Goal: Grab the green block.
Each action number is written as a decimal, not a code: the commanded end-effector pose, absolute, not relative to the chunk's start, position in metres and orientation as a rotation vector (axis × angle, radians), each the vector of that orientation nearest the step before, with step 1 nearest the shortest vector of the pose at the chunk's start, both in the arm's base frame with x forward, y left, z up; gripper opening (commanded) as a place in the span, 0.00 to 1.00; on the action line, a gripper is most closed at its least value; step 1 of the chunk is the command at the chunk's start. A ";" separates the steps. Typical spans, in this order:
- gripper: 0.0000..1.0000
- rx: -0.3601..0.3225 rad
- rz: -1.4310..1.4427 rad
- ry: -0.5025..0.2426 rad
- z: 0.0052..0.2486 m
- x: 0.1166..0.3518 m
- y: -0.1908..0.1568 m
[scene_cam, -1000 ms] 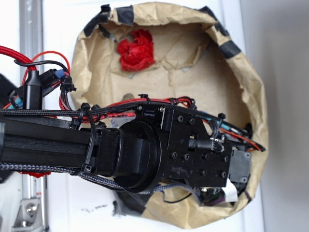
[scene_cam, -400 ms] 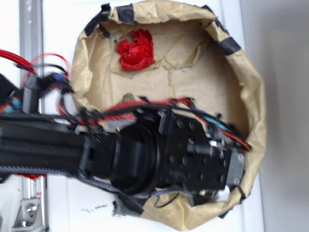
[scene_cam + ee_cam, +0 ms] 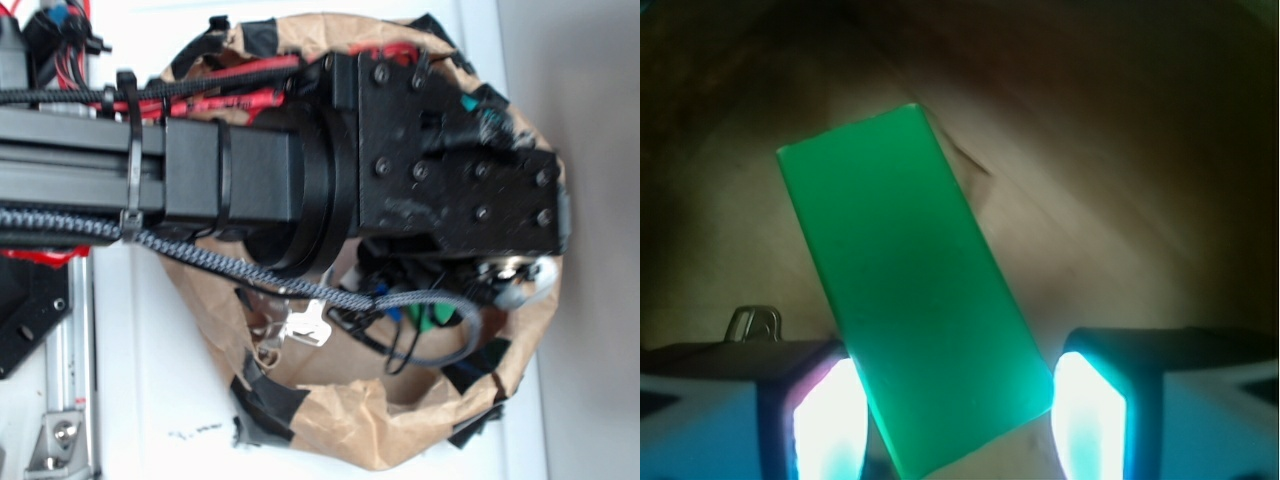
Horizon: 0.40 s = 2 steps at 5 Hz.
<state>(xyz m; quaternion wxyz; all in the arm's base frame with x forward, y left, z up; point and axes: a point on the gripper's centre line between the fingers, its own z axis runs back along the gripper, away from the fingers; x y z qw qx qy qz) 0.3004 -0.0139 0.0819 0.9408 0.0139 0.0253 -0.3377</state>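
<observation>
The green block (image 3: 910,290) is a flat, smooth slab held tilted above the brown paper floor in the wrist view. Its near end sits between my gripper (image 3: 955,400) fingers. The left pad (image 3: 825,420) and right pad (image 3: 1090,420) stand apart on either side of the slab, with the slab's corners touching both pads. The gripper is closed on the slab. In the exterior view the black arm and wrist (image 3: 430,150) cover the block's place; only small green patches (image 3: 432,318) show under the wires, and I cannot tell if they are the block.
A paper-lined bowl (image 3: 340,440) with black tape patches surrounds the gripper. Silver keys (image 3: 305,325) lie inside it at the lower left, and a key bow (image 3: 755,322) shows behind the left finger. A braided cable (image 3: 250,275) loops below the arm.
In the exterior view the arm has swung upward across the bowl. It now covers the red cloth wad, and the lower part of the bowl with the keys has come into sight.
</observation>
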 end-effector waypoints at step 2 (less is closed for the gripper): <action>0.17 -0.084 -0.312 0.255 0.059 0.314 -0.031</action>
